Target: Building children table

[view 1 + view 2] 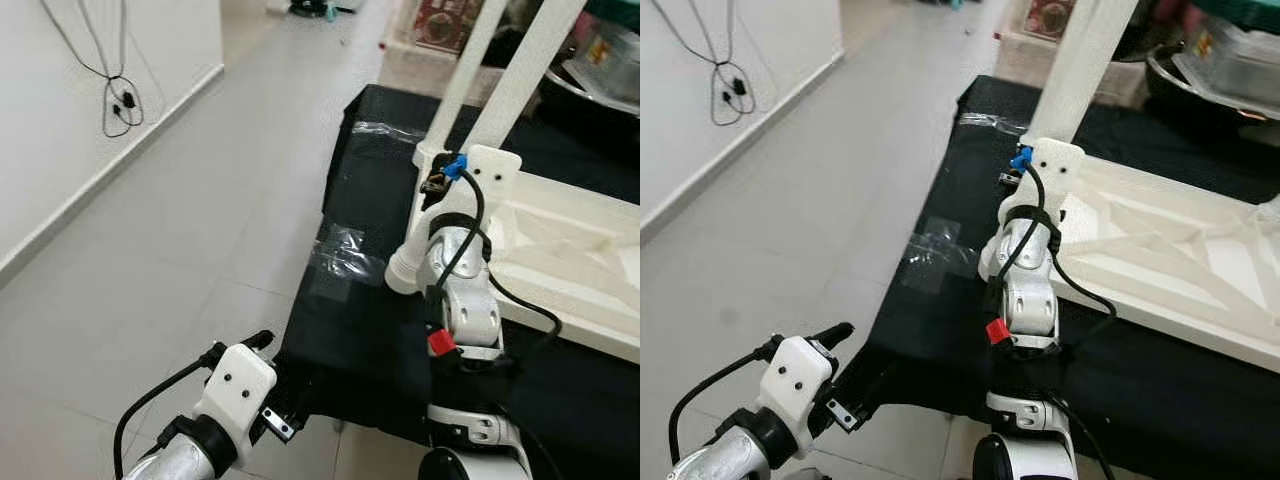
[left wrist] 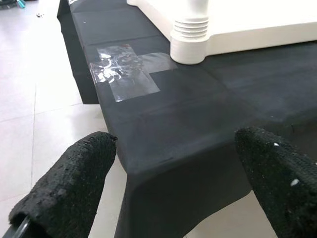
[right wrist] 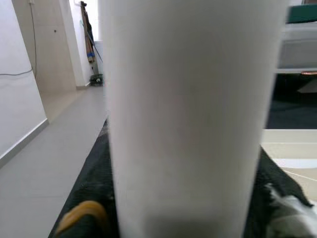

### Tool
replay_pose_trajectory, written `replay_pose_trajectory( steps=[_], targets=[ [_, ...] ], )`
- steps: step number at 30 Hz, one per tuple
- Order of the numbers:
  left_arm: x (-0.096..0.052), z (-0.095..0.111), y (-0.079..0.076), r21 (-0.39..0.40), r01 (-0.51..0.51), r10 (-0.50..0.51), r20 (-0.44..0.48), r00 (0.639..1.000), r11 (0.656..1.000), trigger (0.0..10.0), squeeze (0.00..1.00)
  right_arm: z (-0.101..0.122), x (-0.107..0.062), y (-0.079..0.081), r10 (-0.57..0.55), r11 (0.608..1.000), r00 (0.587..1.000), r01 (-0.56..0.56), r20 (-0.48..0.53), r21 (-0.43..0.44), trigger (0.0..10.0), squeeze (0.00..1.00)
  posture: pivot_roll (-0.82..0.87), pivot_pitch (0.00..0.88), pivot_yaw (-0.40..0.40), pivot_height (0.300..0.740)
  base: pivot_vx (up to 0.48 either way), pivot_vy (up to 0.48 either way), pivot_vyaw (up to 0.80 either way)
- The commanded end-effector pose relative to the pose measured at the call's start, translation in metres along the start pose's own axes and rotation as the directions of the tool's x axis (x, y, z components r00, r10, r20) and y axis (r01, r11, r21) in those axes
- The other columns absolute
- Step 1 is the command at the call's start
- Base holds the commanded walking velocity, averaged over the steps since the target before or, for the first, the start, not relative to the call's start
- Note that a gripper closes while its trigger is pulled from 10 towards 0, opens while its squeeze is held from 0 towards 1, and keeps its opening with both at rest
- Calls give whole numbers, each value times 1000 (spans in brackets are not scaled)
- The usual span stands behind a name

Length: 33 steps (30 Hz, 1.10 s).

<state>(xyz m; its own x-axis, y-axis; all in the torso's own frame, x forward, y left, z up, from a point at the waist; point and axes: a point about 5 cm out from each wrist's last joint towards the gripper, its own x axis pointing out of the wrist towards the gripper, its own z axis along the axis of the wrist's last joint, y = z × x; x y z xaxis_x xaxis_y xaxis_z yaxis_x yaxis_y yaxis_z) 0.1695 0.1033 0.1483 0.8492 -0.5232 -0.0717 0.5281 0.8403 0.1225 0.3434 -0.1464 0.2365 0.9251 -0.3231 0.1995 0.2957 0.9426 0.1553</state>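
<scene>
Grey tiled floor (image 1: 200, 230), white wall on left with dangling cable (image 1: 118, 100). Black counter (image 1: 370, 330) carrying upside-down white plastic table top (image 1: 570, 260), clear tape patch (image 2: 124, 74) near counter edge. White table leg (image 1: 1085, 60) standing upright at the top's near corner. Right end effector (image 3: 188, 218) closed around table leg, pads on both sides. Left end effector (image 2: 181, 186) low at counter corner, fingers (image 2: 69, 188) spread wide, gripping nothing.

White table leg (image 1: 1088, 60) on black mat (image 1: 970, 310)
</scene>
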Motion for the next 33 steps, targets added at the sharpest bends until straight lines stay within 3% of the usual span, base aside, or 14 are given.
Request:
replay_pose_trajectory(
  steps=[1,11,12,15,16,17,19,20,23,26,28,31,32,33],
  targets=[
    [0,-2,-4,-9,8,-8,-4,1000,1000,10000,0,-19,-7,7,26,995,997,-18,-77,97,10000,0,154,127,-128,740,0,0,0],
    [1,-4,-5,-14,13,-13,-3,1000,1000,10000,0,-8,21,-11,431,895,902,-431,29,115,10000,0,148,108,-126,740,0,0,0],
    [1,-4,-6,-14,14,-14,-2,1000,1000,10000,0,-12,27,-15,580,807,814,-571,-25,147,10000,0,150,110,-130,740,0,0,0],
    [2,-3,-5,-14,14,-14,-1,1000,1000,10000,0,-14,30,-18,686,720,726,-667,-51,192,10000,0,150,113,-130,740,0,0,0],
    [2,-3,-5,-14,13,-13,0,1000,1000,10000,0,-14,27,-19,797,598,600,-769,-69,225,10000,0,152,116,-135,740,0,0,0],
    [2,-3,-5,-14,13,-13,0,1000,1000,10000,0,-14,27,-19,797,598,600,-769,-69,225,10000,0,152,116,-135,740,0,0,0],
    [2,-3,-5,-13,8,-8,1,1000,1000,10000,0,-11,20,-18,932,363,355,-893,-78,268,10000,0,152,118,-136,740,0,0,0],
    [2,-3,-5,-13,8,-8,1,1000,1000,10000,0,-11,20,-18,932,363,355,-893,-78,268,10000,0,152,118,-136,740,0,0,0],
    [2,-2,-5,-12,5,-5,3,1000,1000,10000,0,-8,10,-15,993,115,104,-952,-57,284,10000,0,158,122,-140,740,0,0,0],
    [2,-2,-5,-12,3,-3,3,1000,1000,10000,0,-7,9,-13,998,58,44,-953,-54,296,10000,0,164,126,-140,740,0,0,0],
    [1,-1,-4,-11,-2,2,2,1000,1000,10000,0,-4,13,2,998,-47,-60,-948,-33,314,10000,0,166,132,-139,740,0,0,0],
    [1,-2,-4,-11,-3,3,2,1000,1000,10000,0,-5,14,5,996,-68,-83,-948,-35,312,10000,0,168,132,-140,740,0,0,0],
    [1,-2,-4,-10,-2,2,2,1000,1000,10000,0,-8,20,11,998,13,-3,-962,-60,274,0,0,170,133,-141,740,0,0,0],
    [1,-2,-5,-10,-2,2,1,1000,1000,10000,0,-9,24,14,997,63,47,-962,-67,265,0,0,171,133,-141,740,0,0,0]
  ],
)
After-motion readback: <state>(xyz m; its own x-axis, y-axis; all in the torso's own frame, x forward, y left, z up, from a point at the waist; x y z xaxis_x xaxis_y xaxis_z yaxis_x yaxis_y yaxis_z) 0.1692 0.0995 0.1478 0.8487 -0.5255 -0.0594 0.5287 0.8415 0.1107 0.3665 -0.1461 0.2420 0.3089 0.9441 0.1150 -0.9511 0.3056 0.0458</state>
